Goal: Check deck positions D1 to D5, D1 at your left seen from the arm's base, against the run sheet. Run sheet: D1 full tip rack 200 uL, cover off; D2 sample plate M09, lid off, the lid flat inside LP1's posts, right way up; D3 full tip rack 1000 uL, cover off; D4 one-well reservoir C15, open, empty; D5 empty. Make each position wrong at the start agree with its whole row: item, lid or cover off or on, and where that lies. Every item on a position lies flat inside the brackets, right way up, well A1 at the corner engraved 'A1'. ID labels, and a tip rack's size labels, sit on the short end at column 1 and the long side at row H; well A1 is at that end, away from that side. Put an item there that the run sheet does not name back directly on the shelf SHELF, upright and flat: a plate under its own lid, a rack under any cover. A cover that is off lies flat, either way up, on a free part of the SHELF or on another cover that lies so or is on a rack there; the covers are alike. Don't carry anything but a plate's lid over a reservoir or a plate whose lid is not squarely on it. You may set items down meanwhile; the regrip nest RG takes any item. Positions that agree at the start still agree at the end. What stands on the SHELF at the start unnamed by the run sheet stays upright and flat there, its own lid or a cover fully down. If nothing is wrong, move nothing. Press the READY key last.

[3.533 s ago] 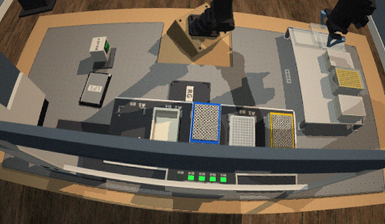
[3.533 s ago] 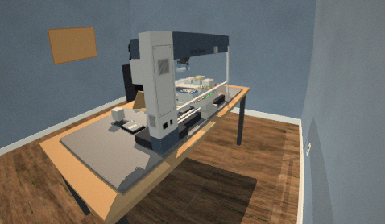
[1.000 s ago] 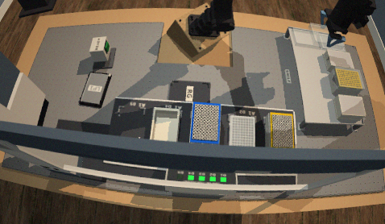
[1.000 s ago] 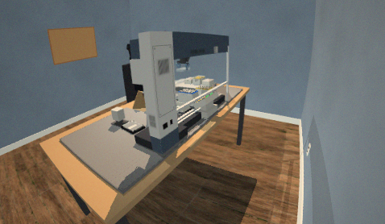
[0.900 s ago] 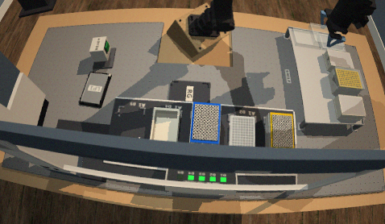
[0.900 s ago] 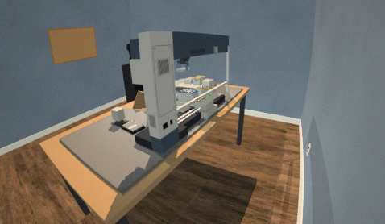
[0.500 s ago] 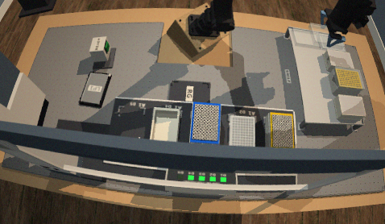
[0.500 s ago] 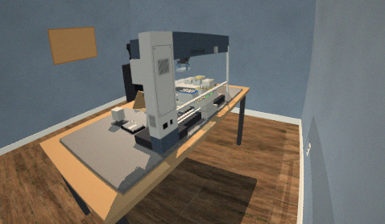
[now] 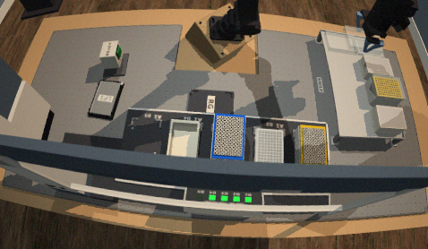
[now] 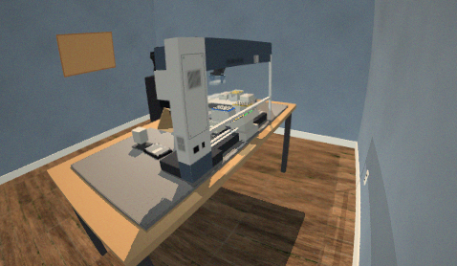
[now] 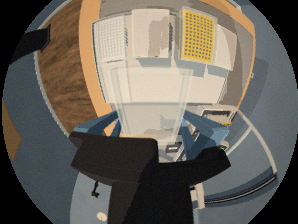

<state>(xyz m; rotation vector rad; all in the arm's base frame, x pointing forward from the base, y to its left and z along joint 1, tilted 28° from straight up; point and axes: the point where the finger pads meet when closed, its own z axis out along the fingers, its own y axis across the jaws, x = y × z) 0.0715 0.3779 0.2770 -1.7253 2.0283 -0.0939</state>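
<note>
While over shelf [image 9: 346, 96] | end effector [image 9: 372, 41] grips clear cover [image 9: 346, 40] | nest [image 9: 210, 102] reads "RG"

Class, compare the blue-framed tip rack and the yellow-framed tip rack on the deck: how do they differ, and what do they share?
The blue-framed tip rack has a blue rim; the yellow-framed tip rack has a yellow one. The blue one looks larger. It sits beside the reservoir; the yellow one sits nearest the shelf. Both are uncovered, showing tip grids.
</note>
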